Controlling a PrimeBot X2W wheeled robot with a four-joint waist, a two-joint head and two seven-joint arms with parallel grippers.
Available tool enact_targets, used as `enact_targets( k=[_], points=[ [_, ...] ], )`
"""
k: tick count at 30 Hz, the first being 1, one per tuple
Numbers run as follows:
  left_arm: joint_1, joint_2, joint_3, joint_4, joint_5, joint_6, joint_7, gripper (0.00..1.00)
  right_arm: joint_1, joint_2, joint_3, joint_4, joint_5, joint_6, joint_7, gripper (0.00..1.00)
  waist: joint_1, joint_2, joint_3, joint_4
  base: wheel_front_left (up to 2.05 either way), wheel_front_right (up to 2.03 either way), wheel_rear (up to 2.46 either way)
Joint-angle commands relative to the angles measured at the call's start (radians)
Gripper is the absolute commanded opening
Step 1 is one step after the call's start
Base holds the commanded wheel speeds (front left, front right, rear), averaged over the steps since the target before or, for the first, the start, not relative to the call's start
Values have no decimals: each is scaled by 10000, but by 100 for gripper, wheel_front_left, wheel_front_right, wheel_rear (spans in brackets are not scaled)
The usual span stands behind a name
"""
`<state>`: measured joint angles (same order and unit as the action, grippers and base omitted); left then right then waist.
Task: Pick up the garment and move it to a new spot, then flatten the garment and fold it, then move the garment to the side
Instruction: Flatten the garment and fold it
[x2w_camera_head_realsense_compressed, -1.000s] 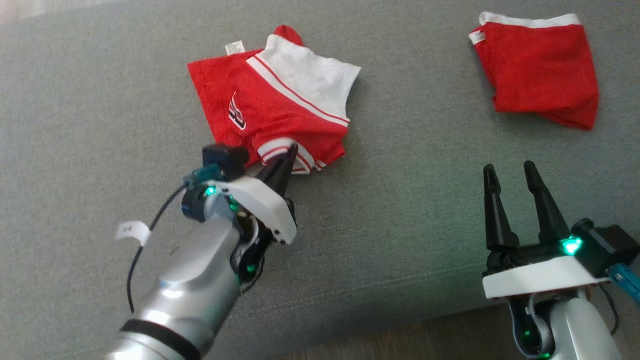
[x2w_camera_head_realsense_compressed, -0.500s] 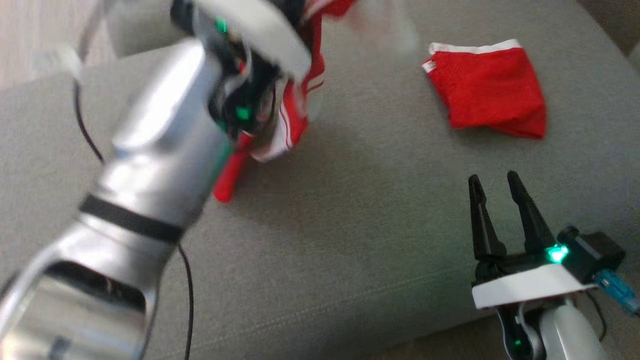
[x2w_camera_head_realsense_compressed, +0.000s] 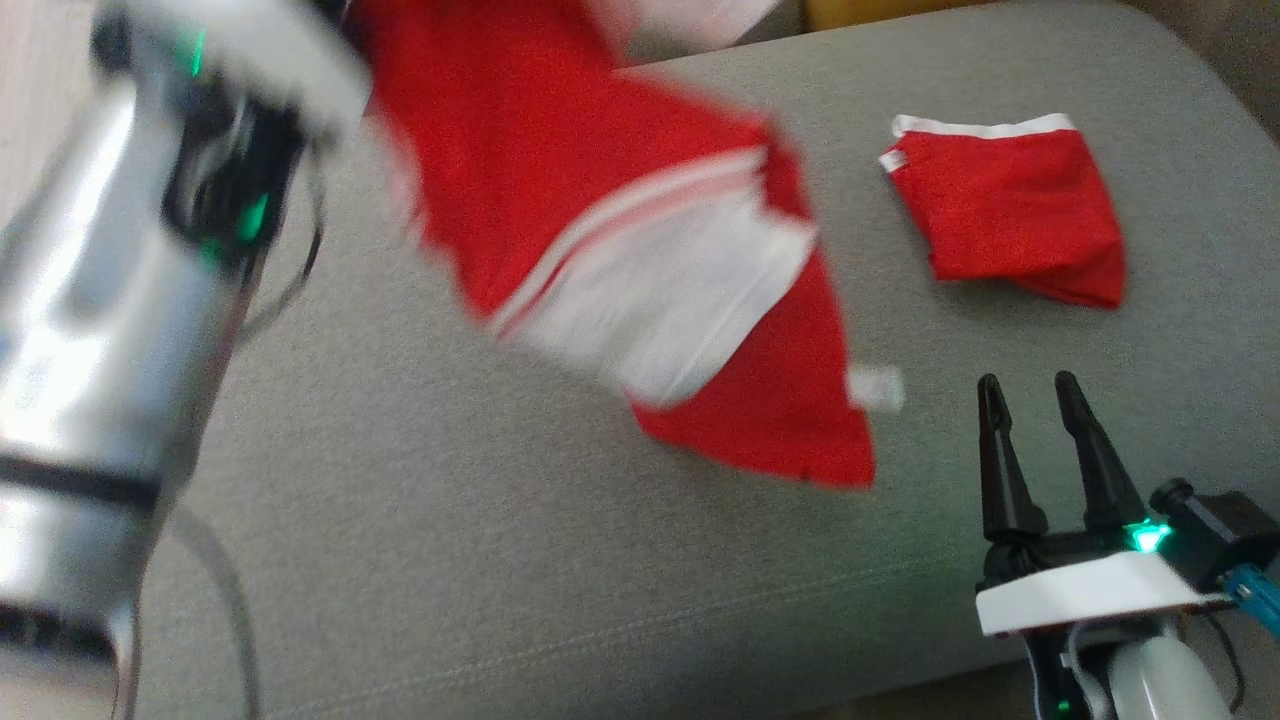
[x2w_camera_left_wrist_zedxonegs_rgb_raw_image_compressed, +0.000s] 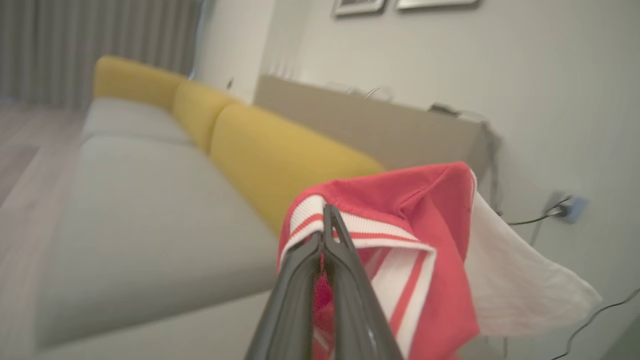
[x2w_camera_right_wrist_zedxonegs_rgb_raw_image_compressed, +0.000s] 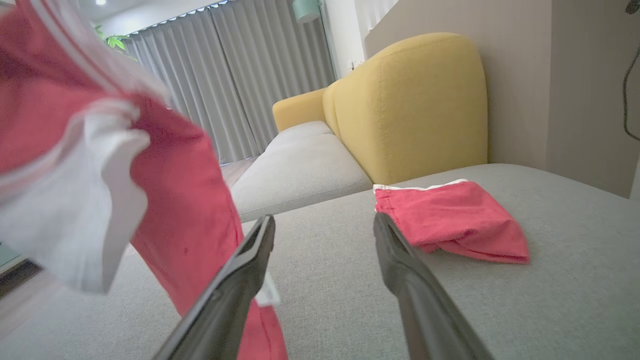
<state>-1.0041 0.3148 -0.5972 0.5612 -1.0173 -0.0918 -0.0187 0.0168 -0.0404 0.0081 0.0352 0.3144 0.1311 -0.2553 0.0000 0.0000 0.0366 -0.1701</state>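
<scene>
Garment first: the red knit shirt with white sleeves and striped ribbed trim (x2w_camera_head_realsense_compressed: 560, 170) hangs in the air above the grey fabric sofa seat (x2w_camera_head_realsense_compressed: 450, 580). It is pinched at a striped ribbed edge by the left gripper (x2w_camera_left_wrist_zedxonegs_rgb_raw_image_compressed: 327, 216), whose 2 dark fingers are pressed together on the cloth. The step in hand looks like the carry to a new spot. Doing it well probably means holding the shirt high enough that its lowest red corner clears the seat. The shirt is blurred in the head view and likely swinging, so the pace should be steady. The hanging end should be lowered first so the shirt spreads rather than bunches. A landing place well apart from the small folded red cloth with a white band (x2w_camera_head_realsense_compressed: 1010, 210) would leave room for flattening. From the left gripper the shirt drapes down and toward the robot's right. Its bottom corner and small white label (x2w_camera_head_realsense_compressed: 877, 388) hang just beside the right gripper (x2w_camera_head_realsense_compressed: 1027, 380), which waits near the seat's front edge with jaws wide and nothing between them. Whether the cloth brushes that gripper cannot be told.
</scene>
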Motion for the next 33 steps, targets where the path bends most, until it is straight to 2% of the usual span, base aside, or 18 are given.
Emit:
enact_targets(
  k=[1,5,6,7,8,12,15,18,21,25,30,33],
  points=[
    [383,670,406,112,-113,90,17,0,-329,-98,241,-382,-150,-4,-65,100,0,0,202,286,0,0,0],
    [1320,1134,428,790,-26,118,-393,0,-404,-98,281,-347,-284,-4,-65,100,0,0,466,573,0,0,0],
    [1496,1222,433,1003,34,90,-612,33,-451,-98,316,-327,-340,-4,-65,100,0,0,564,652,0,0,0],
    [1599,1276,450,1217,83,62,-832,82,-501,-98,354,-309,-401,-4,-65,100,0,0,665,733,0,0,0],
    [1642,1275,513,1425,63,37,-1033,100,-555,-98,383,-304,-451,-4,-65,100,0,0,763,813,0,0,0],
    [1368,1319,668,1972,236,-63,-1827,100,-737,-98,486,-306,-615,-4,-65,100,0,0,1092,1076,0,0,0],
    [1150,1528,559,1840,1010,-48,-2291,100,-748,-98,464,-319,-665,-4,-65,100,0,0,1254,1305,0,0,0],
    [1441,1565,1005,1056,1767,494,-2417,100,-678,-98,426,-280,-695,-4,-65,100,0,0,1280,1549,0,0,0],
    [2819,1164,2051,-534,2110,964,-2425,100,-589,-98,297,-240,-711,-4,-65,100,0,0,1213,1750,0,0,0],
    [5440,340,2386,-2410,2356,1167,-2428,100,-561,-98,203,-185,-708,-4,-65,100,0,0,1160,1948,0,0,0],
    [7839,-501,1566,-3752,2386,1347,-2362,100,-594,-98,130,-200,-737,-4,-65,100,0,0,1221,2203,0,0,0],
    [8631,-833,869,-4216,2122,1231,-1771,100,-639,-98,90,-233,-774,-4,-65,100,0,0,1347,2327,0,0,0]
  ],
)
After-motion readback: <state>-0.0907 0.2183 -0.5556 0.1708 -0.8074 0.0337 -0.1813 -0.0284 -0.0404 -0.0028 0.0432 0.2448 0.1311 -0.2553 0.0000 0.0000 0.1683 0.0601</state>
